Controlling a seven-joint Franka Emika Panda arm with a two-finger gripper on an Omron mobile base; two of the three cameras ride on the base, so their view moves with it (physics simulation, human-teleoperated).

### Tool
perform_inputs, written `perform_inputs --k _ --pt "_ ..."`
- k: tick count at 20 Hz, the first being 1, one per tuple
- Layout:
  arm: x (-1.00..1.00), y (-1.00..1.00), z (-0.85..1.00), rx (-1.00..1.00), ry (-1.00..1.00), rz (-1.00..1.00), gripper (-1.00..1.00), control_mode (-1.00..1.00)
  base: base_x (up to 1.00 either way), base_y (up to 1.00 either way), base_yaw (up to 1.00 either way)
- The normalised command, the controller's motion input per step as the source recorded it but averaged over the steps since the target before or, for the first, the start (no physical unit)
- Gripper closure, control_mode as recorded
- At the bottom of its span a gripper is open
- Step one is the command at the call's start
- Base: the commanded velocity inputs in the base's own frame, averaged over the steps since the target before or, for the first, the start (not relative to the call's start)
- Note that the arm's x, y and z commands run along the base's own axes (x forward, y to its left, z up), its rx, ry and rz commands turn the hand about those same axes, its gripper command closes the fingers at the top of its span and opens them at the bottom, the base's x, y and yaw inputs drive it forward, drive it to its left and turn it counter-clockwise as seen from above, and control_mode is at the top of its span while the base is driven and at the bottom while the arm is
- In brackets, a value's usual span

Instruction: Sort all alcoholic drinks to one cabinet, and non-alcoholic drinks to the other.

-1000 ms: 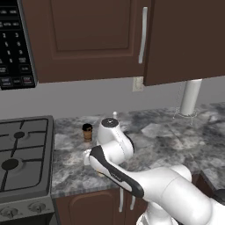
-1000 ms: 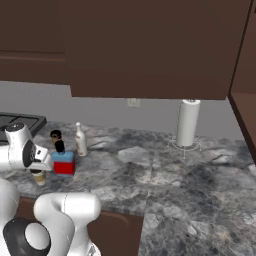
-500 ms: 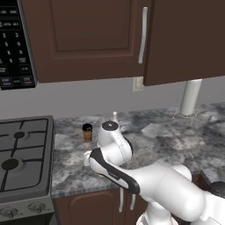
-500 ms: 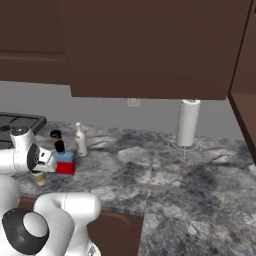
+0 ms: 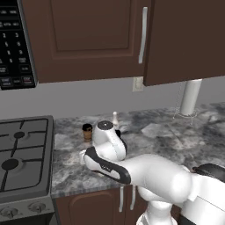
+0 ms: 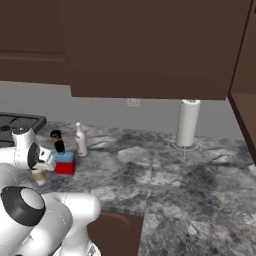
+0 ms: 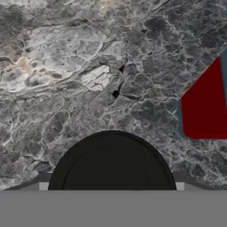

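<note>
Black cup lid point(image 7: 111, 162) now closer beneath jaws.

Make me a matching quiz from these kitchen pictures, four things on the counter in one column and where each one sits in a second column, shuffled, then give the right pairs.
Things:
1. blue and red box
2. slim pale bottle
3. paper towel roll
4. black-lidded cup

Places:
A. right below the hand camera
B. far right along the counter, near the back wall
C. next to the arm's wrist, in front of the far cup
D. just right of the far cup, behind the blue and red box

Pairs: 1-C, 2-D, 3-B, 4-A
</note>
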Motion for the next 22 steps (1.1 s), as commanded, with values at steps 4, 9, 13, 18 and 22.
perform_inputs --k 4,9,13,18,22 --pt "0.00 0.01 0.00 0.00 0.01 0.00 1.00 -1.00 0.00 0.00 0.00" --pt "-0.14 0.00 0.03 0.00 -0.05 0.02 1.00 -1.00 0.00 0.00 0.00" --pt "-0.43 -0.01 0.38 0.01 -0.17 0.06 1.00 -1.00 0.00 0.00 0.00" --pt "-0.39 -0.20 0.68 0.03 -0.17 0.04 1.00 -1.00 0.00 0.00 0.00" --pt "-0.25 -0.27 0.75 0.10 -0.11 0.03 1.00 -1.00 0.00 0.00 0.00"
